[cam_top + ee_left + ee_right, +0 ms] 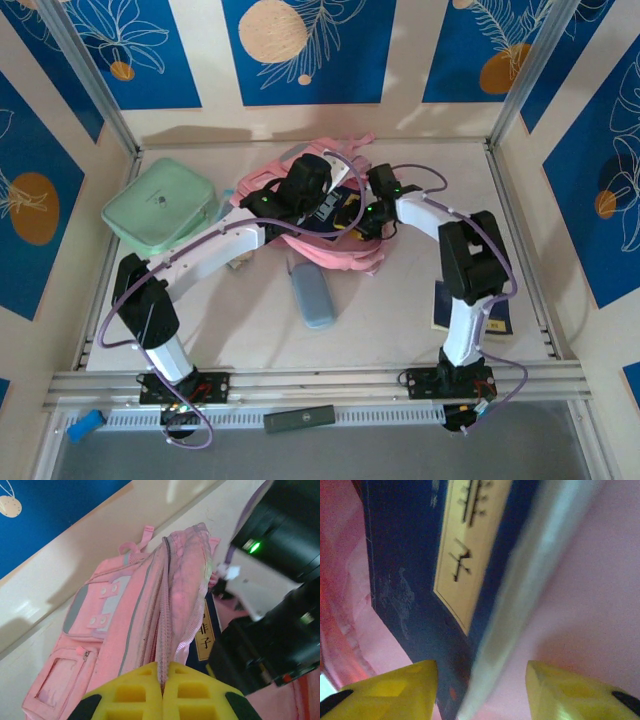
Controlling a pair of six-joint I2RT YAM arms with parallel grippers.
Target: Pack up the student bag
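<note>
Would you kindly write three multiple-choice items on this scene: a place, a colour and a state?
1. The mint green rounded square case lies: A left of the soft pink fabric backpack; B on it; C right of it.
2. The dark blue book's label is: A red; B cream; C green.
3. The left gripper has its fingers: A wide apart; B around the case; C shut on the backpack's zip edge.
Key: 1A, top view shows it left; 2B, cream panel with characters; 3C, yellow fingers pinch the zip.
</note>
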